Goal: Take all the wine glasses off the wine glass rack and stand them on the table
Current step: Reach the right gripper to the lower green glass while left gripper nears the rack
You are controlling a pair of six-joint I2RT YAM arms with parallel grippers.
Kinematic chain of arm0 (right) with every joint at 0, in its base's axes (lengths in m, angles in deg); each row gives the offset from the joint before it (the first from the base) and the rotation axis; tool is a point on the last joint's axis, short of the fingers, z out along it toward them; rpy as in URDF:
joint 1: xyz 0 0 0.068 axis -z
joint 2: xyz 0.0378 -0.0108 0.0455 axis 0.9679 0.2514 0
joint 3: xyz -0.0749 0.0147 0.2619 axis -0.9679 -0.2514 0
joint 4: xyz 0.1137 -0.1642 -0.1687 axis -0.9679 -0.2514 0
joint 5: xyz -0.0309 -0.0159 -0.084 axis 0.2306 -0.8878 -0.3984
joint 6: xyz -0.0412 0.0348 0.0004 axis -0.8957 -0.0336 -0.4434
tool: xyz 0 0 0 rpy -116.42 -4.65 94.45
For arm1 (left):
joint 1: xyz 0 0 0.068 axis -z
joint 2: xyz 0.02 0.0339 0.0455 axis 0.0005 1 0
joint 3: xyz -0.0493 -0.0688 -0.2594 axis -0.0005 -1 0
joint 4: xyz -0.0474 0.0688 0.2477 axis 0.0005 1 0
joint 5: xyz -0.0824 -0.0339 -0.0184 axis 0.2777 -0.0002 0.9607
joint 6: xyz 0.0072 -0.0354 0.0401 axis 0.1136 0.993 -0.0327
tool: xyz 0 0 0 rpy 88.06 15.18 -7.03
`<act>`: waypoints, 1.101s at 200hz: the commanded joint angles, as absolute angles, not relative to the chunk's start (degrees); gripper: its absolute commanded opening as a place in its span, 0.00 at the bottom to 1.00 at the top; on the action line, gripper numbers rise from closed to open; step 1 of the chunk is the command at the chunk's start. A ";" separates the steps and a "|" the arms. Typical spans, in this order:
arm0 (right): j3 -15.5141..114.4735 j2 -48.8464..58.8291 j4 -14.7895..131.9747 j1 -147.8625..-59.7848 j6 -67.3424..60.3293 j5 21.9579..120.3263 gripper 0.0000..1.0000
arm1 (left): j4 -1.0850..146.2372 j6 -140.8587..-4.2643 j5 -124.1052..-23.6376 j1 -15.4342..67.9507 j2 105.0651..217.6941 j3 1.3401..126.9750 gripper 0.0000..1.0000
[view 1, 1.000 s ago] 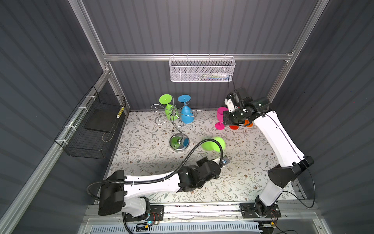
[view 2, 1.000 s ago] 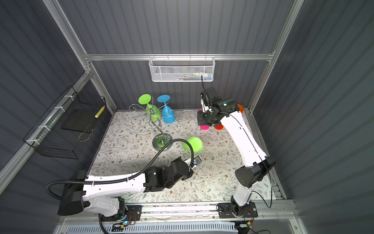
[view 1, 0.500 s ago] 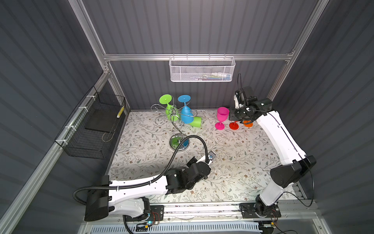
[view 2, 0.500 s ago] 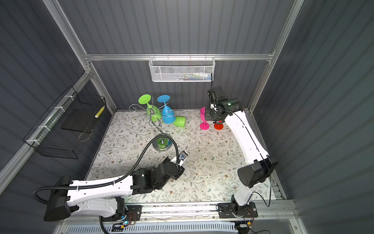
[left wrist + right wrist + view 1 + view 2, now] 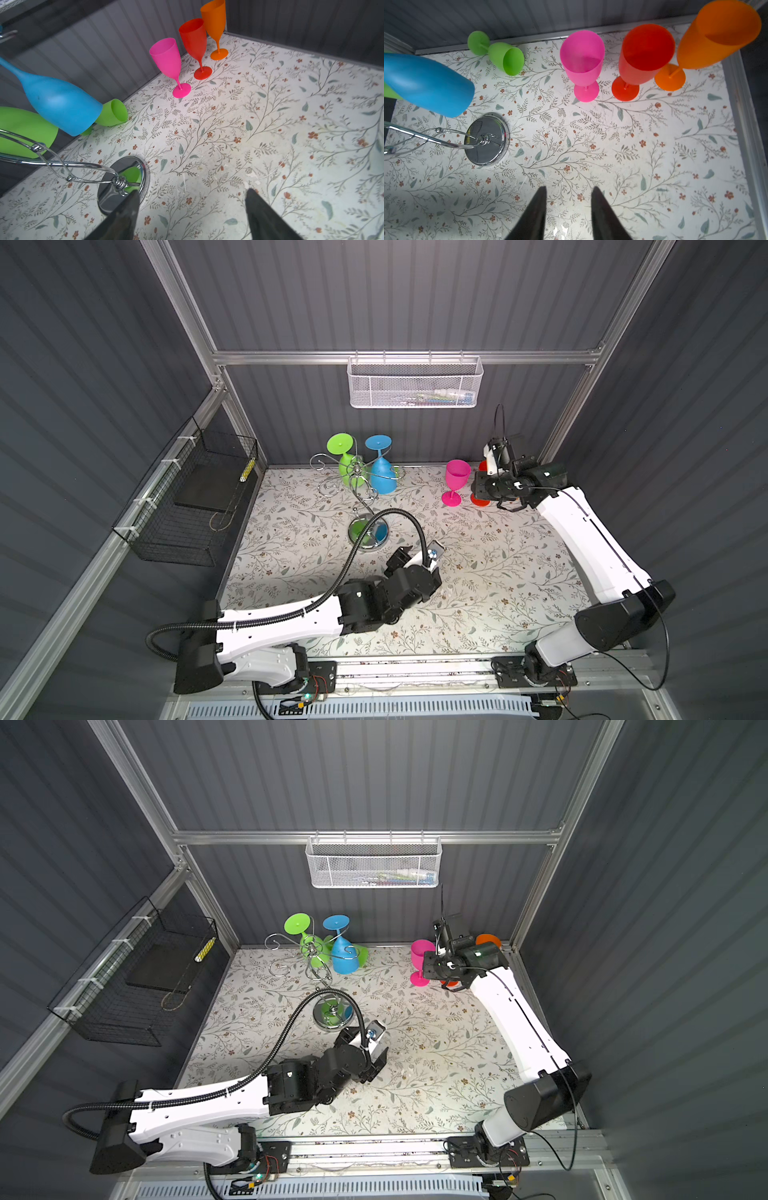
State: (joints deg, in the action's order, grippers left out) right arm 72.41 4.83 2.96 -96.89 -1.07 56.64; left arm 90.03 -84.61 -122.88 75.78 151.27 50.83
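Note:
The chrome wine glass rack point(image 5: 369, 533) point(image 5: 318, 965) stands at the back left of the floral mat. A green wine glass point(image 5: 344, 460) and a blue wine glass point(image 5: 383, 479) point(image 5: 60, 104) hang upside down from it. Another green glass point(image 5: 362, 955) point(image 5: 113, 113) point(image 5: 508, 59) lies on its side by the back wall. My left gripper point(image 5: 192, 192) hovers wide open and empty in front of the rack's base point(image 5: 122, 168). My right gripper point(image 5: 569, 188) is open and empty, high up near the pink glass point(image 5: 456, 479) point(image 5: 582, 56).
A red glass point(image 5: 643, 54) and an orange glass point(image 5: 716, 35) stand upright in the back right corner, beside the pink one. A white mesh basket point(image 5: 413, 383) hangs on the back wall. A black wire basket point(image 5: 187, 506) hangs on the left wall.
The left gripper let go of the green glass, which now lies by the back wall, and rose a little. The right gripper moved a little. Both jaws have opened.

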 commanded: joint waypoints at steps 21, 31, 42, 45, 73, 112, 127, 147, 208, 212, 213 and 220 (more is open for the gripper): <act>70.84 1.93 4.83 -96.96 -0.47 58.63 0.56 | 97.25 -81.43 -122.45 75.47 153.53 59.20 0.93; 70.25 1.25 5.05 -96.97 -0.38 58.83 0.58 | 97.94 -81.26 -121.69 75.47 153.76 60.25 0.94; 69.59 0.55 5.35 -96.98 -0.39 58.98 0.60 | 98.37 -80.88 -121.48 75.47 153.81 61.03 0.95; 69.47 0.36 5.34 -96.97 -0.30 58.91 0.60 | 98.61 -80.68 -121.43 75.47 153.77 61.29 0.95; 68.83 -1.00 5.43 -96.72 0.14 59.54 0.64 | 99.94 -79.34 -120.95 75.33 153.16 62.78 1.00; 68.31 -2.21 5.51 -96.09 0.87 62.06 0.66 | 104.27 -77.12 -120.67 75.29 152.03 65.22 1.00; 67.80 -2.61 5.70 -96.01 1.24 62.98 0.67 | 105.64 -76.15 -120.88 75.29 150.39 65.09 1.00; 66.18 -3.39 7.14 -95.88 1.94 64.48 0.67 | 108.01 -74.67 -121.83 75.29 147.90 64.36 1.00; 60.47 -4.30 15.30 -96.01 6.57 70.58 0.67 | 114.60 -70.97 -125.50 75.34 140.67 63.58 1.00; 60.11 -4.31 15.95 -96.06 6.78 70.80 0.67 | 115.22 -70.67 -125.91 75.29 140.32 63.56 1.00; 60.07 -4.27 16.15 -96.08 6.80 70.78 0.67 | 115.30 -70.56 -126.02 75.34 140.14 63.54 1.00; 59.26 -4.34 17.23 -96.16 7.19 71.05 0.67 | 116.52 -69.97 -126.95 75.30 139.52 63.28 1.00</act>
